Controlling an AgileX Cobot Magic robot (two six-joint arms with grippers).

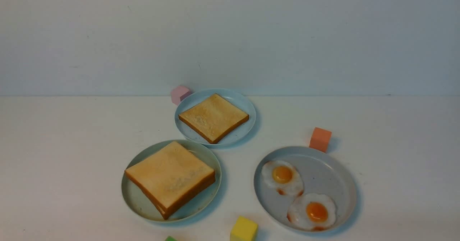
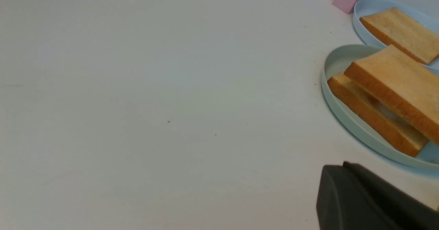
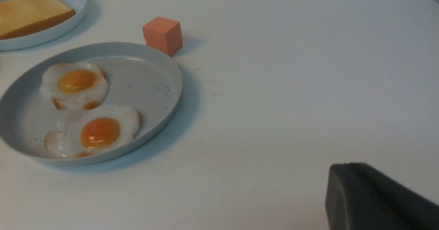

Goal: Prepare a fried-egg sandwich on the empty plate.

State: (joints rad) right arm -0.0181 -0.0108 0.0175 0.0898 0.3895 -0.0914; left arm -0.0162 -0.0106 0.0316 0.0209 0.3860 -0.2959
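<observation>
The fried-egg sandwich sits on the mint-green plate, its upper toast slice skewed over the lower one. A pale bit of fried egg shows between them, though the gap is dim and I can't make out how well it is centred.

Taking the mint-green plate as the landmark: just beyond it is the light-blue plate with a single toast slice; to its right is the grey-blue plate, holding two more eggs. The yellow block lies nearer the robot, to its right.

The left gripper is closed with nothing in it, and the right gripper is likewise closed and empty, both away from the food. Bread, egg and bread are all in place, so the job looks finished; at most, the top slice might be squared up.
</observation>
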